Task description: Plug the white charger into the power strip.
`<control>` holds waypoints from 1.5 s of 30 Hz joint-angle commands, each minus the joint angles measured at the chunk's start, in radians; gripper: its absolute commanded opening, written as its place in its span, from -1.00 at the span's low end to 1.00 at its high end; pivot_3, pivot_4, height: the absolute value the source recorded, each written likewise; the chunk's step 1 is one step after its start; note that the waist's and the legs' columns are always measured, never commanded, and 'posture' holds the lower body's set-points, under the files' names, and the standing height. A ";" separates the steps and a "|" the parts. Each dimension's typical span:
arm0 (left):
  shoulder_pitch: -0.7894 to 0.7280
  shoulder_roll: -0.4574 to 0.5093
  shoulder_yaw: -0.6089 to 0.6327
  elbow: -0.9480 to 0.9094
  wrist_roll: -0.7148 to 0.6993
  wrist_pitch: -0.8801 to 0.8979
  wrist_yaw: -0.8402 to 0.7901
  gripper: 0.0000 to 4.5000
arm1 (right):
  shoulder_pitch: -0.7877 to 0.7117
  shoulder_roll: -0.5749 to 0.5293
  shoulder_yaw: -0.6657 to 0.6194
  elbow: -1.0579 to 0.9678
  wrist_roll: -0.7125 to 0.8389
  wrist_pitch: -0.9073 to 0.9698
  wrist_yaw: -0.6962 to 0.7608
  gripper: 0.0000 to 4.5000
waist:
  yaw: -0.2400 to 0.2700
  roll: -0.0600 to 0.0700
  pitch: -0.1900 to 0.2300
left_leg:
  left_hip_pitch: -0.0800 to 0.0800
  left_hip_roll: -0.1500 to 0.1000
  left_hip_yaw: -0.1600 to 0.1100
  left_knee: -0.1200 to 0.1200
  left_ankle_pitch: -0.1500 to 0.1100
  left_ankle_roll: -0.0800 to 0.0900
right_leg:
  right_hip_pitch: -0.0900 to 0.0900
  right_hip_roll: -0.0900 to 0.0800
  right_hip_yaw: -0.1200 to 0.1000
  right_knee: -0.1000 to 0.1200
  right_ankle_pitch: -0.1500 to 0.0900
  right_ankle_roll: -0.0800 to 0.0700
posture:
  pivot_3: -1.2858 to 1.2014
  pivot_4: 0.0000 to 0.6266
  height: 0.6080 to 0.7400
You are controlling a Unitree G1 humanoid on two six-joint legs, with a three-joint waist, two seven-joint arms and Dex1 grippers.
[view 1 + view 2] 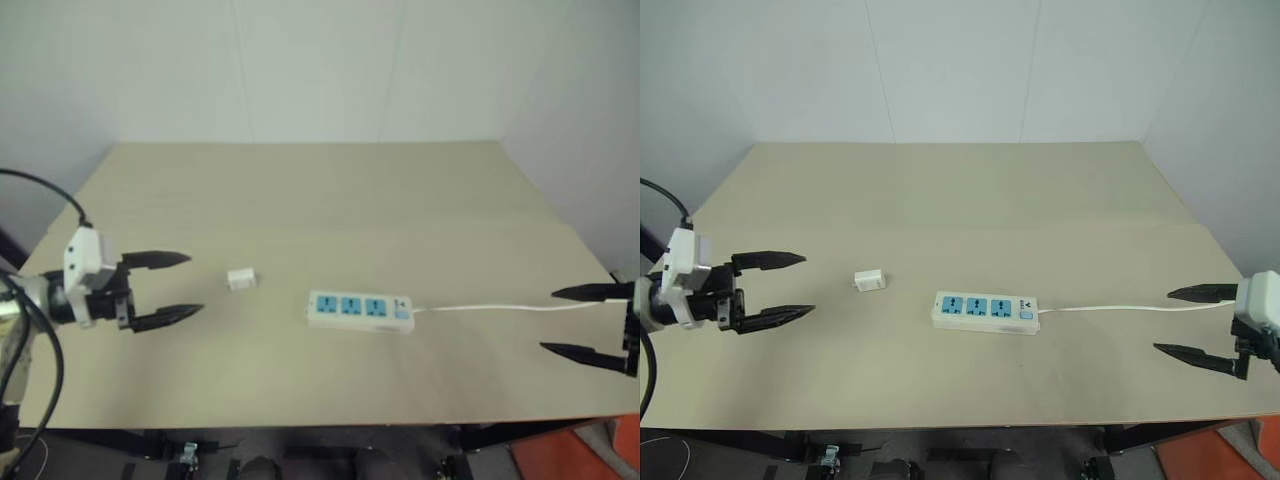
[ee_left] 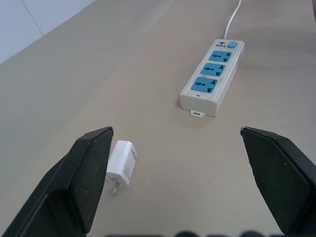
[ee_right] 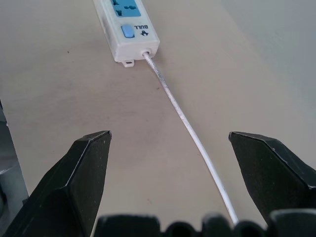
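The white charger (image 1: 241, 279) lies on its side on the beige table (image 1: 330, 200), left of centre, its prongs showing in the left wrist view (image 2: 122, 163). The power strip (image 1: 361, 311) lies flat near the table's middle with three blue sockets facing up, also seen as the power strip (image 2: 212, 77) from the left wrist. My left gripper (image 1: 190, 286) hovers open a short way left of the charger, nothing between its fingers. My right gripper (image 1: 1181, 321) is open at the table's right edge, straddling the strip's thin white cord (image 3: 192, 131).
The cord (image 1: 500, 308) runs from the strip's switch end to the right edge of the table. White walls stand behind and to the right of the table. An orange object (image 1: 600, 455) sits below the table's front right corner.
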 commanded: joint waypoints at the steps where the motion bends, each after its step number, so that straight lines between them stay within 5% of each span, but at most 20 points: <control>1: -0.015 0.019 0.016 -0.006 -0.015 -0.015 -0.010 1.00 | -0.013 0.001 -0.024 -0.013 0.014 -0.020 0.003 0.98 | 0.000 0.000 0.000 | 0.000 0.000 0.000 0.000 0.000 0.000 | 0.000 0.000 0.000 0.000 0.000 0.000 | 0.03 -0.52 1.00; 25: 0.042 0.011 0.072 -0.048 -0.042 0.002 0.014 1.00 | -0.104 0.013 0.076 0.044 0.016 -0.032 0.020 0.98 | -0.001 0.000 0.000 | 0.000 0.000 0.000 0.000 0.000 0.000 | 0.000 0.000 0.000 0.001 0.000 -0.001 | 0.03 -0.52 1.00; 34: -0.044 -0.002 -0.011 -0.070 -0.060 0.025 0.022 1.00 | -0.380 0.227 0.382 0.165 -0.091 -0.049 0.004 0.98 | -0.002 0.000 0.000 | 0.001 0.000 0.000 0.001 0.000 0.000 | 0.000 0.000 0.000 0.001 0.002 -0.004 | 0.03 -0.52 1.00; 45: -0.035 -0.029 -0.068 -0.144 -0.061 0.044 0.056 1.00 | -0.622 0.415 0.544 0.440 -0.189 -0.168 0.043 0.98 | -0.001 0.000 0.000 | 0.000 0.000 -0.001 0.001 0.000 0.000 | -0.001 0.000 0.000 0.003 0.003 -0.005 | 0.03 -0.52 1.00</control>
